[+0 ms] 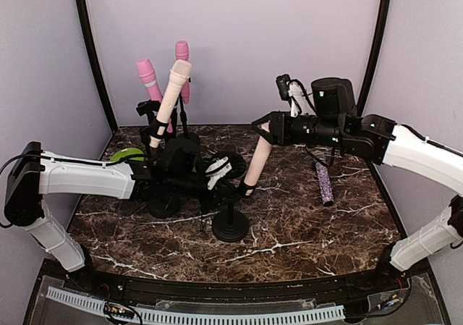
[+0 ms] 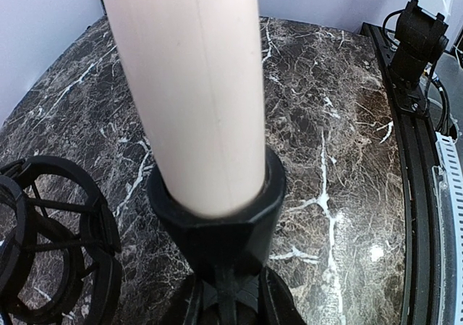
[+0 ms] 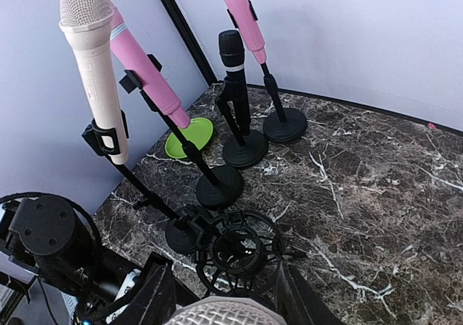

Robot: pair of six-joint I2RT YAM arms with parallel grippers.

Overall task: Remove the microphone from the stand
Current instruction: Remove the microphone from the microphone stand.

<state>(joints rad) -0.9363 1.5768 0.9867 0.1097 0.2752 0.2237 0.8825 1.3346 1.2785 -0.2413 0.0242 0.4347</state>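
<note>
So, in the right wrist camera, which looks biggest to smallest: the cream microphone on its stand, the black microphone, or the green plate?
1. cream microphone: clearly largest, though it is also nearest the camera.
2. black microphone: longer than the plate, but thin.
3. green plate: smallest, though close to the black one overall.

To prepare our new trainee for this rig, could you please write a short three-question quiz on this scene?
1. True or false: the purple glitter microphone sits in a stand.
2. Which gripper holds the head of the cream microphone clipped in the middle stand? A left, B right, C neither.
3. What colour is the plate on the table?
Key: 1 false, it lies on the table; 2 B, the right gripper; 3 green.
</note>
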